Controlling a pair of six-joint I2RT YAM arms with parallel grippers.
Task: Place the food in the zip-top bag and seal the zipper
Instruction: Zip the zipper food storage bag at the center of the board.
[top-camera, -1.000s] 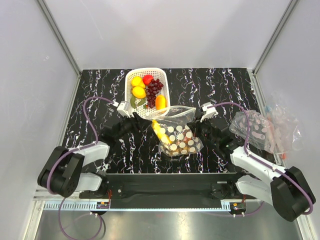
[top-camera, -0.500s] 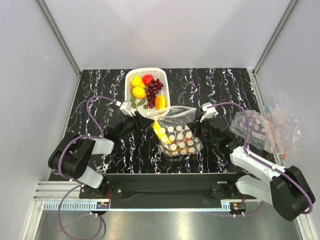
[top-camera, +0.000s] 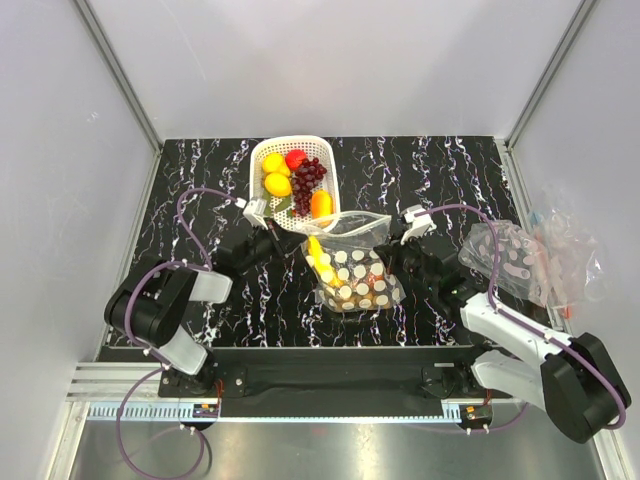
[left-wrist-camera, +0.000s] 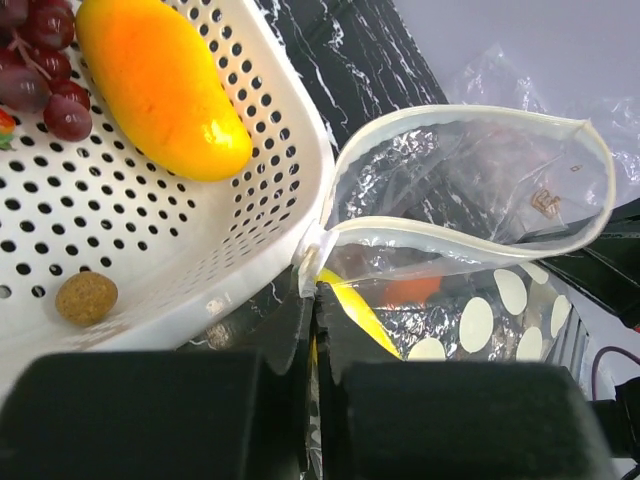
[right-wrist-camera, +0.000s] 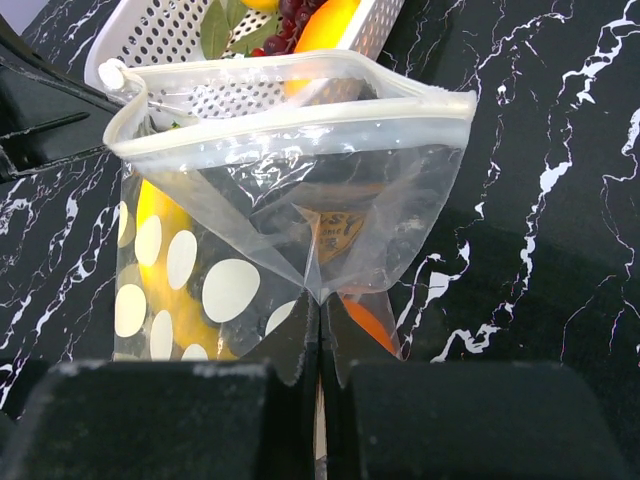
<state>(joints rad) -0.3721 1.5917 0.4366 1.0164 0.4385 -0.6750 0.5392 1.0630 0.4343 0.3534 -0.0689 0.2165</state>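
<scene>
The left claw (left-wrist-camera: 316, 305) is clenched on the left corner of the zip-top bag (left-wrist-camera: 480, 190) and the right claw (right-wrist-camera: 321, 315) grips its right side, so the mouth gapes with a banana (top-camera: 318, 258) and other food inside while the rest of the food (top-camera: 277, 184) lies in the basket (left-wrist-camera: 200, 220). Both grips should, I judge, keep the rim taut and level so the mouth is wide for loading. A second ago the left jaws stood open, short of that corner

two lemons (top-camera: 274, 162), one strawberry (top-camera: 295, 158), one basket (top-camera: 290, 139)
</scene>
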